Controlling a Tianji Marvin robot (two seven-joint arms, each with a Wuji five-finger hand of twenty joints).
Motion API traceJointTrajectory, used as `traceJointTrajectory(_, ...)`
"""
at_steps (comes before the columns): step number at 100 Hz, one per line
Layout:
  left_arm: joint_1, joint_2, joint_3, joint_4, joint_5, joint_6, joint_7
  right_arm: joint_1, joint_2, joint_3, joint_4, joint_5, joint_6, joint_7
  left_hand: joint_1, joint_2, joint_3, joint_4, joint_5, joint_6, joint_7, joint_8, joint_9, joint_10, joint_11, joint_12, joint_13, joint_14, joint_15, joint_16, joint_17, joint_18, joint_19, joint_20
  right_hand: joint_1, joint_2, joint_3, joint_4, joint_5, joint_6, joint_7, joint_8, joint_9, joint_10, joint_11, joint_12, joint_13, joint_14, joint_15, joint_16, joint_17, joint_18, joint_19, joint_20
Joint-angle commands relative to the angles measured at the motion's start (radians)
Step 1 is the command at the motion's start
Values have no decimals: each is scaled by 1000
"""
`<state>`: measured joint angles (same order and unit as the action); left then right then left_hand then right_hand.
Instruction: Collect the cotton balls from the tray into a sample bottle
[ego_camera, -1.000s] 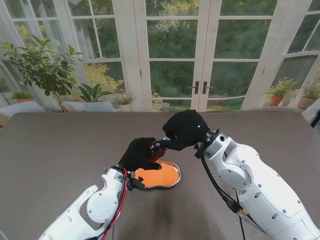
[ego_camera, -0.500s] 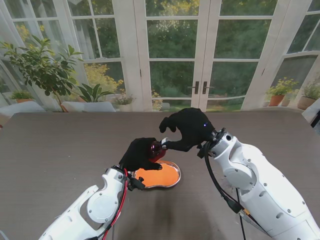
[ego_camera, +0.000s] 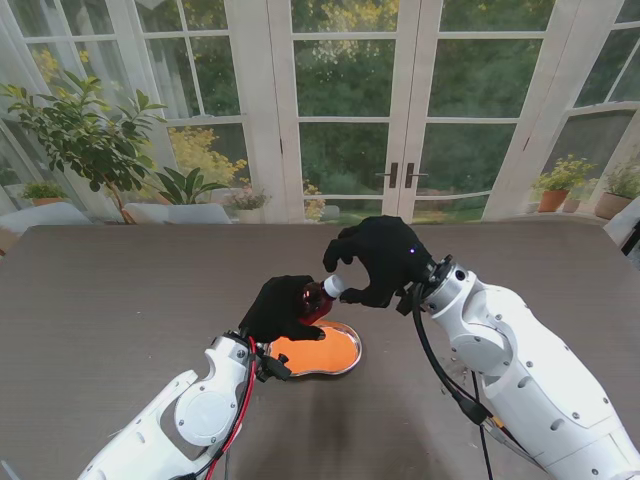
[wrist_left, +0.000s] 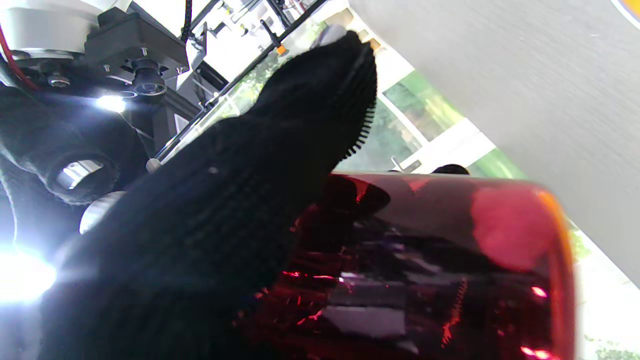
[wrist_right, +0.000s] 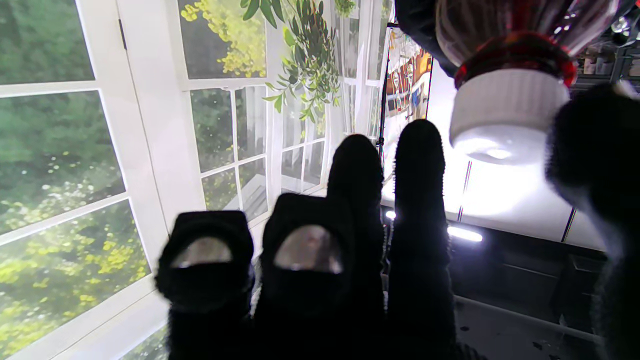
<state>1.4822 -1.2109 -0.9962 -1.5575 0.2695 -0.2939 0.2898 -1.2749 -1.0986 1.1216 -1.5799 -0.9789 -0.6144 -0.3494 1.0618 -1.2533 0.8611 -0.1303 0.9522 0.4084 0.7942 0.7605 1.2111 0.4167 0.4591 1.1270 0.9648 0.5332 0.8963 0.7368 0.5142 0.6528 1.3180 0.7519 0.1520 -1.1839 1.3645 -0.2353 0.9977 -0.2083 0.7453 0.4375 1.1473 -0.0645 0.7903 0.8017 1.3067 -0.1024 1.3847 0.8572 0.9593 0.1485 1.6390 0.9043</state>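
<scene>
Black-gloved left hand (ego_camera: 281, 308) wrapped around red bottle (ego_camera: 314, 298), tilted above orange tray (ego_camera: 318, 350); right hand (ego_camera: 378, 260) arched beside white cap (ego_camera: 334, 287), fingers spread, holding nothing.

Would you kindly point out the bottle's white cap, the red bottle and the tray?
white cap (wrist_right: 507, 107): right wrist view, on its ribbed side.
red bottle (wrist_left: 450, 270): left wrist view, on its glass body.
tray (ego_camera: 352, 358): stand view, on its metal rim.

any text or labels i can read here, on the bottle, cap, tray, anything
None can be read.
The red bottle shows no label.
The white cap is blank.
The tray carries no print.
A colourful poster behind the right hand is too blurred to read.
</scene>
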Motion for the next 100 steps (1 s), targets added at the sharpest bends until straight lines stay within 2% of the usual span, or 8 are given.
traceJointTrajectory(1,1,-5,-1,-4,-2,1,-19,0,-7,-9,3,1,1,11,42,800,94,-6,78,-138,133,30,32,-6,5,20,36,76,21,4,2,-22,32,5,14,-48,73,-29,33,-16,14,-4,27,-6,15,-4,17,-37,44,20,22,0,23,20)
traceJointTrajectory(18,2,-5,-2,-5,-1,1,-18,4,-10,-22,9,3,7,-5,42,799,93,-7,78,-138,134,30,32,-6,5,21,36,75,22,4,2,-22,32,5,45,-55,78,-26,84,-4,21,-1,71,-9,15,-2,16,-38,81,35,45,9,35,17)
traceJointTrajectory(28,2,-5,-3,-4,0,0,-17,3,-11,-24,7,9,11,-3,43,798,94,-7,77,-137,133,30,32,-6,5,21,35,76,22,4,2,-22,32,5,68,-63,70,-134,102,0,72,-86,101,-16,13,8,15,-39,112,48,62,13,51,10)
traceJointTrajectory(37,2,-5,-3,-4,0,-1,-17,2,-11,-24,5,16,11,6,43,798,94,-7,78,-138,134,30,32,-6,5,21,36,74,23,4,2,-22,32,5,58,-58,61,-161,125,9,106,-111,129,-16,20,12,15,-40,141,60,74,19,61,10)
traceJointTrajectory(45,1,-5,-2,-3,-1,-2,-16,2,-10,-24,2,18,11,20,43,799,94,-7,77,-138,133,29,32,-6,5,21,36,76,22,4,2,-22,32,5,-26,-34,53,-34,169,37,79,-17,158,-15,19,22,14,-36,160,67,78,25,68,8)
traceJointTrajectory(64,2,-5,-2,-3,0,-3,-17,4,-7,-30,-4,24,23,46,43,798,94,-7,78,-138,133,29,31,-5,4,21,37,76,22,4,2,-22,32,5,-90,2,23,-38,214,62,83,14,217,-12,26,26,15,-36,203,85,99,31,84,11)
traceJointTrajectory(83,2,-5,-4,-3,1,-3,-15,2,-7,-39,-13,22,55,51,42,798,94,-7,79,-138,134,29,33,-6,5,21,37,76,22,4,2,-22,32,5,-107,112,-21,-30,273,81,111,30,291,-5,30,36,14,-37,261,111,140,45,107,4)
traceJointTrajectory(100,2,-5,-4,-3,1,-4,-15,1,-6,-44,-25,20,80,61,41,797,94,-8,79,-138,133,29,32,-5,4,21,37,75,22,4,2,-22,32,5,-127,223,-76,-17,303,83,202,51,301,0,140,48,13,-38,307,133,174,56,126,-7)
